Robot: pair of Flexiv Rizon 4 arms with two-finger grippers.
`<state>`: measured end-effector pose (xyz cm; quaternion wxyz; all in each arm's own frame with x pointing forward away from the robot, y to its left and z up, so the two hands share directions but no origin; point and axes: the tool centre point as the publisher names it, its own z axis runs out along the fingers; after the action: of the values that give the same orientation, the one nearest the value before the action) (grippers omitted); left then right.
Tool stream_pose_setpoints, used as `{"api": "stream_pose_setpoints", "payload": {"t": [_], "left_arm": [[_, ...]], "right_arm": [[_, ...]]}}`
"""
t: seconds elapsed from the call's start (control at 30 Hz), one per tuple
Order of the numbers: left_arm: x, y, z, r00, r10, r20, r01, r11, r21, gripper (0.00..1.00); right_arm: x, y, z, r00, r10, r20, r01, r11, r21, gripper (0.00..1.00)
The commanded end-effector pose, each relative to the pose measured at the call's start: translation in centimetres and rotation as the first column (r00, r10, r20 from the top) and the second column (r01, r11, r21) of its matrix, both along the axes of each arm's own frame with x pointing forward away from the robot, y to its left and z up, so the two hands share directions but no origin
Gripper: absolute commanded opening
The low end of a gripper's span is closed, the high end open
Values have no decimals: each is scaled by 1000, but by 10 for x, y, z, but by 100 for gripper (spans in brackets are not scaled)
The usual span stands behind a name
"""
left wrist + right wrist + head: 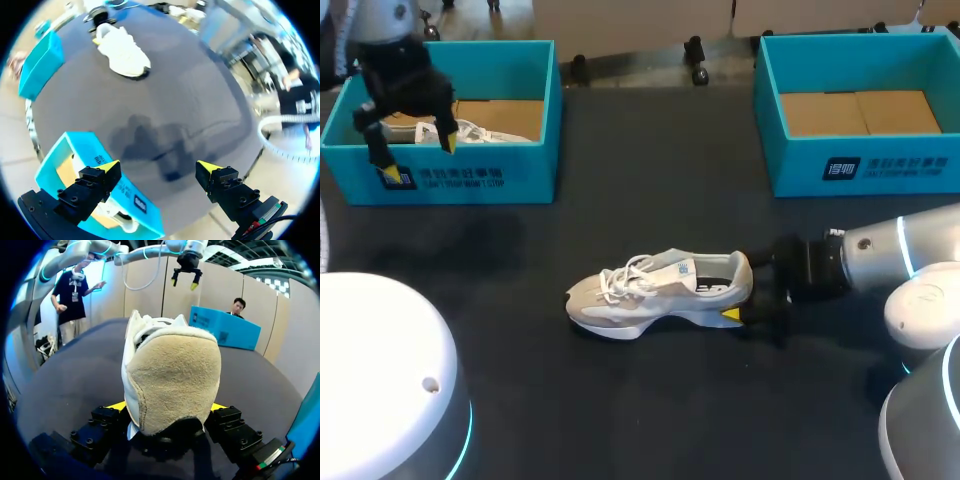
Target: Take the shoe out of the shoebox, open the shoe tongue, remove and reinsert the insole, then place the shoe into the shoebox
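Both right gripper (169, 406) tips sit half hidden behind the fuzzy heel of the shoe (655, 290), seemingly clamping it; the left gripper (420, 158) gapes above the far-left teal shoebox (525, 170).

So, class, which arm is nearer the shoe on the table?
Right. The right arm holds the shoe by the heel; the left arm hangs over the left box, well away.

Gripping the white shoe (650, 288) at its heel with the right gripper (741, 294) mid-table, holding the left gripper (419, 158) spread above the left shoebox (485, 178).
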<state>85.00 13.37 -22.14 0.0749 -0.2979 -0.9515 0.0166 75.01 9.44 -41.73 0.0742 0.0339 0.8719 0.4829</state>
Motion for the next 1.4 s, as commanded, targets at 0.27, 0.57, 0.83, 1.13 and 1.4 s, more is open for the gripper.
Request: {"api": "stream_pose_setpoints", "payload": {"t": [0.27,0.57,0.83,1.13,1.4], "left_arm": [[-45,-38,3,867,479,135,-486,873,24,100],[-70,-80,-6,810,569,141,-575,818,7,100],[-92,-123,-16,805,585,99,-588,809,0,100],[-92,-123,-16,805,585,99,-588,809,0,100],[-92,-123,-16,805,585,99,-588,809,0,100]], "right_arm": [[1,6,-3,1000,-3,-1,3,1000,-6,0],[1,6,-3,1000,-3,-1,3,1000,-6,0],[1,6,-3,1000,-3,-1,3,1000,-6,0],[1,6,-3,1000,-3,-1,3,1000,-6,0],[1,6,-3,1000,-3,-1,3,1000,-6,0]]}}
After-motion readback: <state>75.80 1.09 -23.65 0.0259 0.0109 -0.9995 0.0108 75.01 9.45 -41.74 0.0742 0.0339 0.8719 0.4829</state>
